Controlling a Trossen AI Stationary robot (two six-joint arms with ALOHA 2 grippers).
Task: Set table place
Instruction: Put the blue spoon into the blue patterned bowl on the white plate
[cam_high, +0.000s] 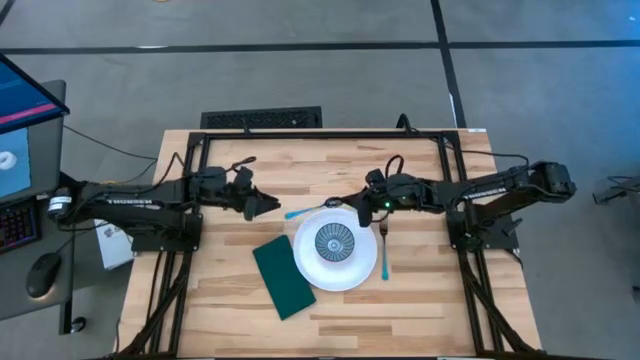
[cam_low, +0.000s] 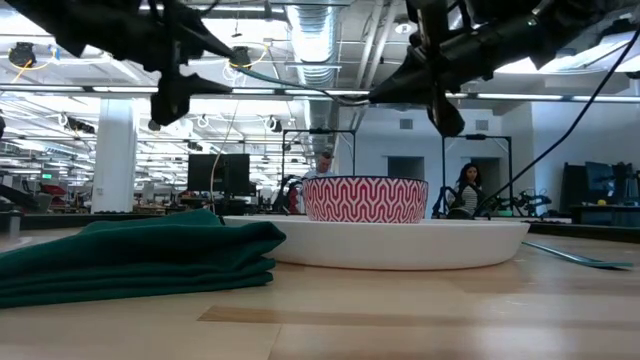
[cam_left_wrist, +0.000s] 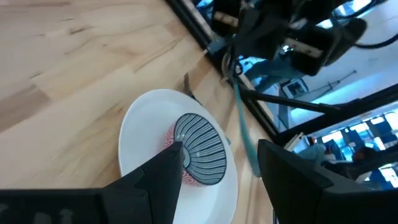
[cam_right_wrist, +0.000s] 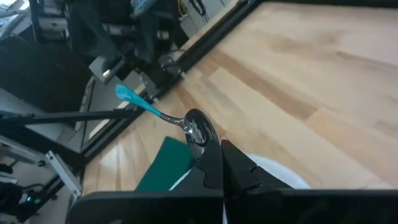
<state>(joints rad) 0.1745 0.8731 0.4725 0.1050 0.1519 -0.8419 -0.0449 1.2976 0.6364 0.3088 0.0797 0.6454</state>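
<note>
1. Spoon (cam_right_wrist: 163, 116) is pinched by its bowl end in the R gripper (cam_high: 352, 206); fingers closed tight on it, blue handle sticking out away from the gripper toward the L arm, off the table.
2. R gripper hangs just past the plate (cam_high: 340, 262) rim, at the edge farthest from the napkin's long side; plate sits directly below and in front of it.
3. Bowl (cam_high: 333, 241) sits in the plate's middle, near the R gripper, below it. Striped inside from above; red-and-white zigzag outside in the low view (cam_low: 365, 199).
4. Fork (cam_high: 384, 250) lies flat on the table just beside the plate, on the R gripper's side, blue handle pointing away from the gripper.
5. Napkin (cam_high: 283, 276), dark green, folded, lies flat touching or just beside the plate's far side from the R gripper, nearer the L gripper.
6. L gripper (cam_high: 262, 205) hovers above the table w/ fingers (cam_left_wrist: 166, 171) spread apart, holding nothing; plate and bowl lie ahead of it, spoon handle tip near it.
7. Table (cam_high: 230, 300): light wood, black frame.
</note>
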